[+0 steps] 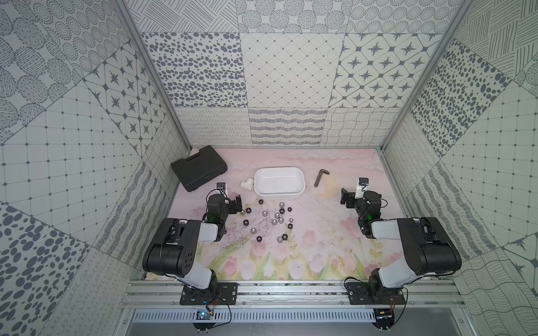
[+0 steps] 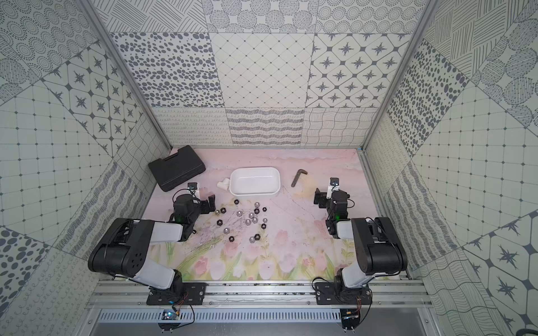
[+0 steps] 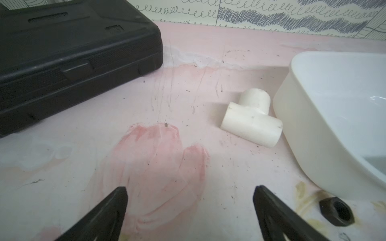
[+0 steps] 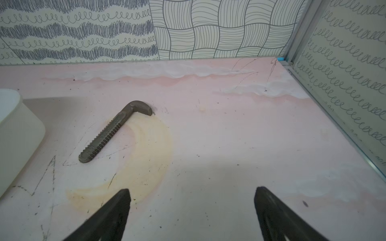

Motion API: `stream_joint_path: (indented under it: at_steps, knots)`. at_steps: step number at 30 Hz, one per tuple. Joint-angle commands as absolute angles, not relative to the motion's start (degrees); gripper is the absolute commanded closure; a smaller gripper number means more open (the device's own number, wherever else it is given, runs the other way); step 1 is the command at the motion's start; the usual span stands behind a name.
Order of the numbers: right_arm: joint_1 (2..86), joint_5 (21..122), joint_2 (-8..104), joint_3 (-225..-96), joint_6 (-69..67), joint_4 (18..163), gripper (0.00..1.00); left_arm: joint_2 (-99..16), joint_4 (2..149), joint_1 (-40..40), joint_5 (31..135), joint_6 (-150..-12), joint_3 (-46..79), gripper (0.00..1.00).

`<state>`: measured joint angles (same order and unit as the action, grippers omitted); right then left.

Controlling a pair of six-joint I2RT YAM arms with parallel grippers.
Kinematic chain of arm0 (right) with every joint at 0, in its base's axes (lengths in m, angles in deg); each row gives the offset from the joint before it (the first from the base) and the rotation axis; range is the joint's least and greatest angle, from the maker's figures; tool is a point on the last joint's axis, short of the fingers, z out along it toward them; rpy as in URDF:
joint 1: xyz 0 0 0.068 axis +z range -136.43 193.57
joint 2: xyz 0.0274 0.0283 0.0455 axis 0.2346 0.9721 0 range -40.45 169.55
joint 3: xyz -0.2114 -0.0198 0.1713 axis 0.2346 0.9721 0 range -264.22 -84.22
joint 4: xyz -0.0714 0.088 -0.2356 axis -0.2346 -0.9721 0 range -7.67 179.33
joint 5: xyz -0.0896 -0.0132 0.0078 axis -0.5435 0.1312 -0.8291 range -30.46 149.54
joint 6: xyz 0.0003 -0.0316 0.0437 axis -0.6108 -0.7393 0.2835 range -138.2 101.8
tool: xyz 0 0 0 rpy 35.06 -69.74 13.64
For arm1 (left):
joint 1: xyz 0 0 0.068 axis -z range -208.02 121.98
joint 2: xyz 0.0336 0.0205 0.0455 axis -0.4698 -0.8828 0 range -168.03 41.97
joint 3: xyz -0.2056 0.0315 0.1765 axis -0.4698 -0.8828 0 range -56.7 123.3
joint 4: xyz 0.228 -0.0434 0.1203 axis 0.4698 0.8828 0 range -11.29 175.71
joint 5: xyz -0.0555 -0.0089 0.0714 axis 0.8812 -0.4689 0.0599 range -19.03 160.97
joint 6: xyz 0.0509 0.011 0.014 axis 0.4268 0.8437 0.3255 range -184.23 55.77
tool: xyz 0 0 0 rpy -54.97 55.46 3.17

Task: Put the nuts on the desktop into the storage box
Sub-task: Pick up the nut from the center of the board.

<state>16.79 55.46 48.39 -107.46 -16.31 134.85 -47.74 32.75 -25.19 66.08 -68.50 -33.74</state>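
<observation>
Both pincers spread wide, gripping nothing: left gripper (image 3: 190, 193) and right gripper (image 4: 192, 193) sit low over the pale pink tulip-print desktop (image 1: 320, 221). Small black and silver hexagonal metal nuts (image 1: 274, 222) lie scattered between the arms, just in front of the shallow white rectangular storage box (image 1: 279, 181).

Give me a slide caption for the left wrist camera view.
Open left gripper over the pink desktop, facing a black case, a white T-fitting, the storage box and one black nut.

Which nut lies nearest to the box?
The black nut lying alone just in front of the box; every other nut lies farther from it.
</observation>
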Motion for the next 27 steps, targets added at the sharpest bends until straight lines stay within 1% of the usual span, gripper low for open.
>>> stream_joint_path:
  at_steps: [1,14,16,17,19,21,22,24,26,27]
  knots:
    - [16.6,55.8,48.5,-107.8,-16.7,137.1,0.03,-48.0,30.6,-25.4,68.1,-67.0,-33.1,0.01]
    - [16.4,56.0,48.5,-107.9,-16.6,137.0,0.03,-47.9,31.4,-26.4,70.1,-67.5,-32.7,0.01]
    - [16.4,55.5,48.4,-108.0,-16.5,137.4,0.03,-48.0,31.1,-26.4,69.4,-67.3,-32.7,0.01]
    - [16.5,55.1,47.3,-108.5,-16.5,136.3,0.03,-47.3,31.7,-26.2,67.3,-67.8,-32.3,0.01]
    - [17.0,54.6,40.7,-112.9,-17.0,122.6,0.03,-41.3,43.5,-26.2,64.3,-69.6,-28.9,0.01]
    - [18.7,50.9,34.8,-118.1,-16.4,111.0,0.03,-36.9,52.6,-25.4,61.2,-70.6,-24.3,0.01]
    - [20.0,49.6,32.5,-121.4,-16.1,103.7,0.03,-34.5,56.4,-25.2,61.5,-72.2,-22.2,0.01]
    - [23.6,45.0,30.6,-128.9,-14.7,89.5,0.03,-30.5,63.4,-24.6,64.4,-75.0,-18.1,0.01]
    - [29.2,41.8,30.9,-135.6,-15.1,77.5,0.03,-28.2,69.5,-23.2,65.5,-76.4,-14.3,0.01]
    - [33.1,38.2,31.4,-138.2,-15.2,72.5,0.03,-27.7,73.6,-22.4,65.4,-76.9,-12.0,0.01]
